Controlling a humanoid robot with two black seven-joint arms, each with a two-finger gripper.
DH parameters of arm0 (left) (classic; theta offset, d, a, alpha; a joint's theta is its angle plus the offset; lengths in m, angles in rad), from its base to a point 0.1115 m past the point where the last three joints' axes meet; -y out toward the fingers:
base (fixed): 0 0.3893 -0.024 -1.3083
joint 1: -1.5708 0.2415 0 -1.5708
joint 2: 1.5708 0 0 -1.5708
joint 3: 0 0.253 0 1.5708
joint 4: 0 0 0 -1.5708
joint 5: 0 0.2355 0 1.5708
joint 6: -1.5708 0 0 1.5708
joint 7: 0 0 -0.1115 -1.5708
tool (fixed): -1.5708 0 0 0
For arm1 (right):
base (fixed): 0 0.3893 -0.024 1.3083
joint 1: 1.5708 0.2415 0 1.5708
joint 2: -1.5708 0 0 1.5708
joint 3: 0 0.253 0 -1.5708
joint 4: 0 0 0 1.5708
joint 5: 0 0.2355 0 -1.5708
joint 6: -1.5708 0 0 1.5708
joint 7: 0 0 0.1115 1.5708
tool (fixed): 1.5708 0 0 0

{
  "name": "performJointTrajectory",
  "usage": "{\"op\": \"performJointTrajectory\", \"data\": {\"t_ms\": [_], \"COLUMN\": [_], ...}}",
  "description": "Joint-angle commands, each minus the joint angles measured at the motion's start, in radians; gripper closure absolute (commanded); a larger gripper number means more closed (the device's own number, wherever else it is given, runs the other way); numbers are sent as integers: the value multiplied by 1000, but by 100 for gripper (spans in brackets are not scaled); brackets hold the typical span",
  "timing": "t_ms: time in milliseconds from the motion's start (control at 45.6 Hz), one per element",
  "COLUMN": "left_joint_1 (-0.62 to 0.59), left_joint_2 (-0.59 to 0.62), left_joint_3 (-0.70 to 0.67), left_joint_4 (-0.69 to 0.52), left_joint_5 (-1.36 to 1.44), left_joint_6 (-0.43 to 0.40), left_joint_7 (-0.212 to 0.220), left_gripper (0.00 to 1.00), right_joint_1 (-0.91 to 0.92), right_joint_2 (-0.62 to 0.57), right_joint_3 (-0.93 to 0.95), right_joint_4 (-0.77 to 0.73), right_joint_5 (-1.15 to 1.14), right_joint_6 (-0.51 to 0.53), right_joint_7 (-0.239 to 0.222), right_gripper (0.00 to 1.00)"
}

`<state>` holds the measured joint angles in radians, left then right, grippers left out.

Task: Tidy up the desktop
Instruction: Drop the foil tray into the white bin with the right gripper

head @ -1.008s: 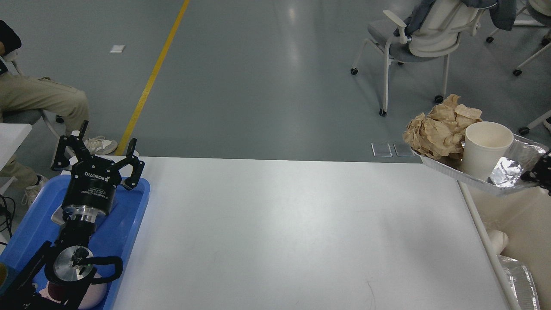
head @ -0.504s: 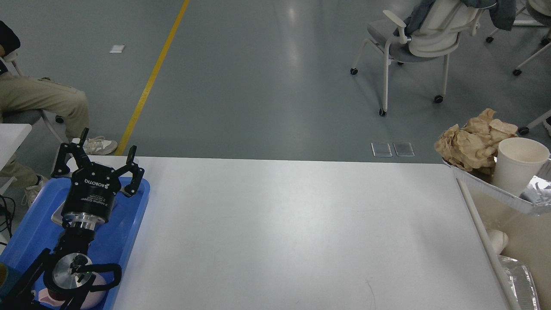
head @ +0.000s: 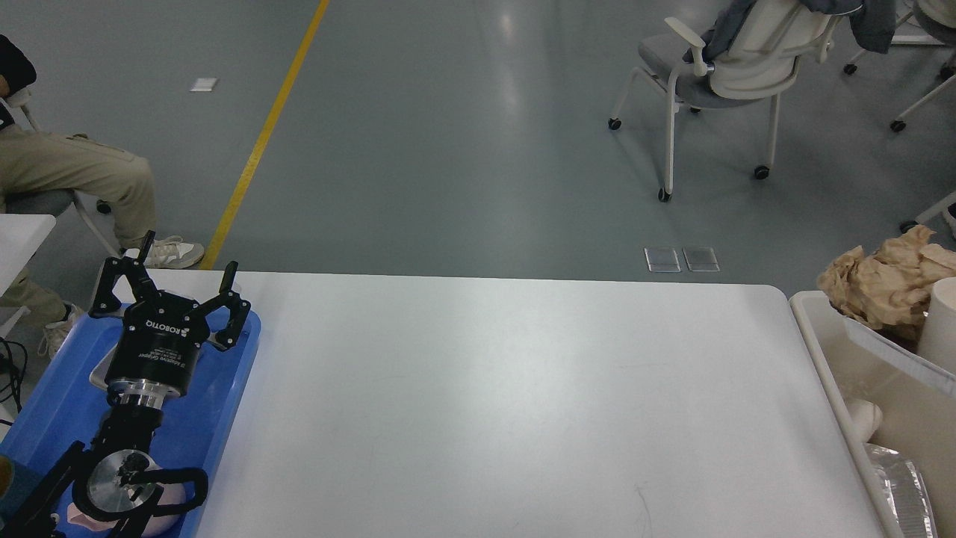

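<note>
The white desktop (head: 508, 396) fills the middle of the head view and is bare. My left gripper (head: 188, 254) is open and empty, held above the far end of the blue tray (head: 224, 388) at the desktop's left edge. At the right edge a foil tray (head: 896, 360) carrying crumpled brown paper (head: 881, 284) and a white paper cup (head: 942, 321) sits tilted over the cream bin (head: 818, 351). My right gripper is out of view.
The blue tray holds a pale flat item (head: 99, 373) and a pink item (head: 163, 519) under my left arm. The bin holds crumpled foil (head: 900, 486) and a white object (head: 863, 418). A seated person (head: 75, 172) is at left; a wheeled chair (head: 732, 67) stands behind.
The foil tray with paper and cup has moved right and down over the bin, and my right gripper has left the view. My left gripper has lowered slightly.
</note>
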<state>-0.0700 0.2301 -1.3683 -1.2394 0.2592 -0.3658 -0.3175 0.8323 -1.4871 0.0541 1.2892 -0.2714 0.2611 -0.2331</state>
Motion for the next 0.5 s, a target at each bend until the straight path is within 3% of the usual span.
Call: {"op": "performJointTrajectory", "data": {"t_ms": [0,482], "left_joint_1": [4,30], "left_joint_2": [-2,-2], "left_joint_3": [0,0], "left_joint_4": [0,-2], "left_joint_5": [0,0], "left_joint_6": [-2,-39], "left_joint_7": [1,1], "left_gripper": [3,3], "right_joint_1": [-22,-107], "right_joint_2": [1,73], "right_joint_3": [0,-2], "right_joint_4": [-47,-194], "right_joint_5": [11,11], "right_joint_6": [1,0], "right_joint_7": [0,0], "right_gripper": [100,100]}}
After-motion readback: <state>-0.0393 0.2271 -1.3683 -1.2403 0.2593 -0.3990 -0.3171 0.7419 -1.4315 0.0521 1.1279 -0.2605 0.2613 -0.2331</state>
